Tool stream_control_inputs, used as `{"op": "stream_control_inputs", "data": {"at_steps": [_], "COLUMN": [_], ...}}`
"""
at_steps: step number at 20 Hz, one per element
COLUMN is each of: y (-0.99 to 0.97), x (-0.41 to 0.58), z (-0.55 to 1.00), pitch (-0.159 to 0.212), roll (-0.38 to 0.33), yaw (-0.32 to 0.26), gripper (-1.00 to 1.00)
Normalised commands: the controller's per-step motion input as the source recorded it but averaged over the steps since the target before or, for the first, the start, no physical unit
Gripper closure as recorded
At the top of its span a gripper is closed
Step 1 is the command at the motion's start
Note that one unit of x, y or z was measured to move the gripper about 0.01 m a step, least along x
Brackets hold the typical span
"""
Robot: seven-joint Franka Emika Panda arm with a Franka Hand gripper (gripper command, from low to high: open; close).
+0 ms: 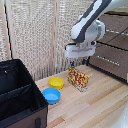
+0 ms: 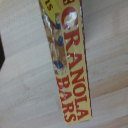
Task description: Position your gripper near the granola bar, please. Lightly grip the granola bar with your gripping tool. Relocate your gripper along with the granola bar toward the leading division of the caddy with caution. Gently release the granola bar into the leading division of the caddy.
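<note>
The granola bar point(image 1: 78, 79) is a yellow-orange box standing on its long edge on the wooden table. In the wrist view its narrow face with red "GRANOLA BARS" lettering point(image 2: 70, 75) runs through the picture. My gripper point(image 1: 79, 63) hangs just above the box with its two dark-blue fingers spread, open and empty. The fingers do not show in the wrist view. The black caddy point(image 1: 34, 89) stands at the exterior view's left. Its leading division point(image 1: 20, 102) is the nearer compartment, with a grey buckle point(image 1: 37, 121) on its outer wall.
A yellow bowl point(image 1: 56, 82) and a blue bowl point(image 1: 51, 95) sit on the table between the caddy and the granola bar. A dark dresser point(image 1: 116, 55) stands at the exterior view's right. A pale woven screen stands behind the table.
</note>
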Motion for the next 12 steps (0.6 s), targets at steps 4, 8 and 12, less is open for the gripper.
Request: {"op": "stream_control_inputs", "data": {"at_steps": [4,8,12], "y": [-0.03,0.01,0.00], "x": [0.100,0.101,0.074], "z": [-0.36,-0.38,-0.32], "pitch": [0.000,0.010,0.000], "roll": [0.000,-0.024,-0.016], "yaw": [-0.003,0.000,0.025], "gripper": [-1.00,-1.00,-1.00]}}
